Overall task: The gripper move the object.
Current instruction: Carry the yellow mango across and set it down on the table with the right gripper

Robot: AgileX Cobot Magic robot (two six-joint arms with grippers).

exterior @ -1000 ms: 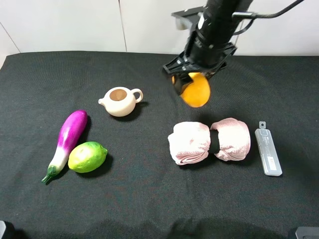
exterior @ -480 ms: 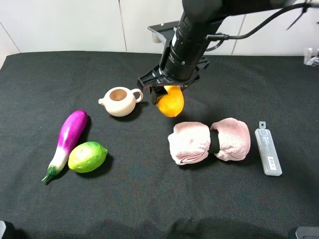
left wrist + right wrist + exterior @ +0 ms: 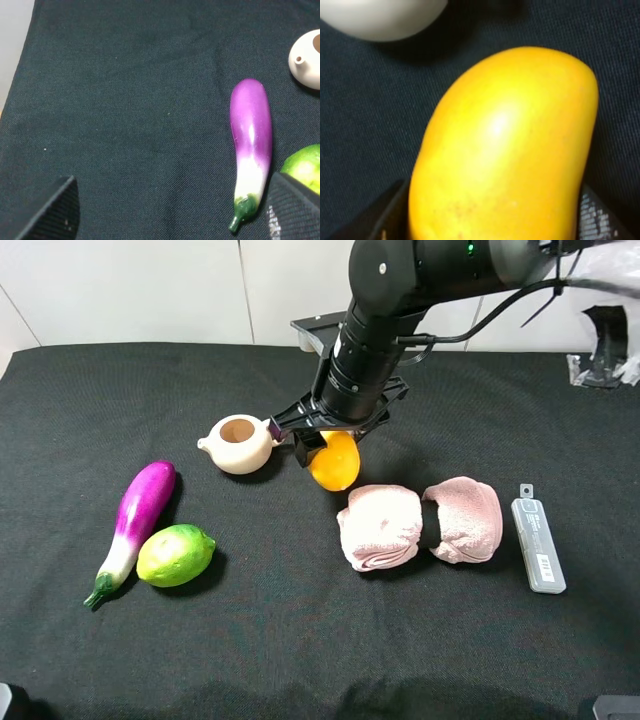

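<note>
1. Right arm (image 3: pixel 400 300), upper centre: thick, glossy black cylindrical segments; small green light (image 3: pixel 470 248) at top edge.
2. Cables (image 3: pixel 520 305), upper right: thin, black.
3. Right gripper (image 3: pixel 322 445): short black fingers.
4. Left gripper (image 3: pixel 172 215), lower corners: black, finely ribbed fingers (image 3: pixel 55 212).

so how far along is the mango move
Done: the mango is grasped, with the right gripper shut on it. In hand: it hangs just right of the teapot, low over the black cloth; I cannot tell whether it touches down. Left: set it down and let go. The pictures do not show where it should end up.
</note>
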